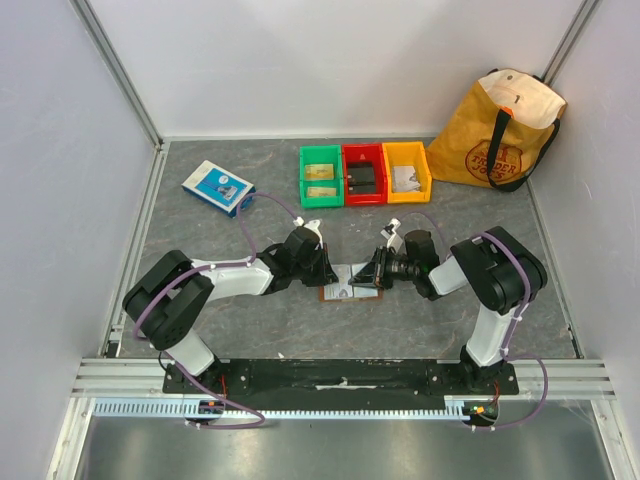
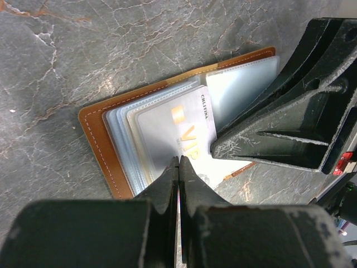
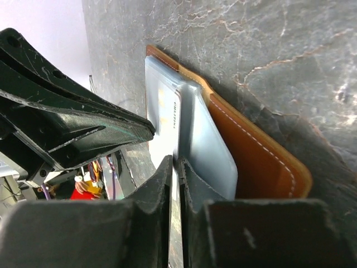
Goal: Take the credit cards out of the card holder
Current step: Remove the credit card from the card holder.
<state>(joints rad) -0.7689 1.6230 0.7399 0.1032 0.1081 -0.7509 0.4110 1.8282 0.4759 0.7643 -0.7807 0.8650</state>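
The card holder (image 1: pixel 350 291), a brown leather bifold, lies open on the table between my two grippers. In the left wrist view its brown edge (image 2: pixel 95 139) frames pale clear sleeves. One sleeve holds a pale credit card (image 2: pixel 173 125) with gold "VIP" lettering. My left gripper (image 2: pixel 178 160) is shut, pinching the near edge of that sleeve page. My right gripper (image 3: pixel 178 163) is shut on the printed edge of the card (image 3: pixel 167 111), beside the leather cover (image 3: pixel 256 162). In the top view the left gripper (image 1: pixel 333 275) and right gripper (image 1: pixel 370 278) almost touch over the holder.
At the back stand a green bin (image 1: pixel 320 175) with two tan cards, a red bin (image 1: pixel 363 175) with a dark item and a yellow bin (image 1: pixel 407 172). A blue-and-white box (image 1: pixel 218 187) lies back left. A tote bag (image 1: pixel 500 130) stands back right.
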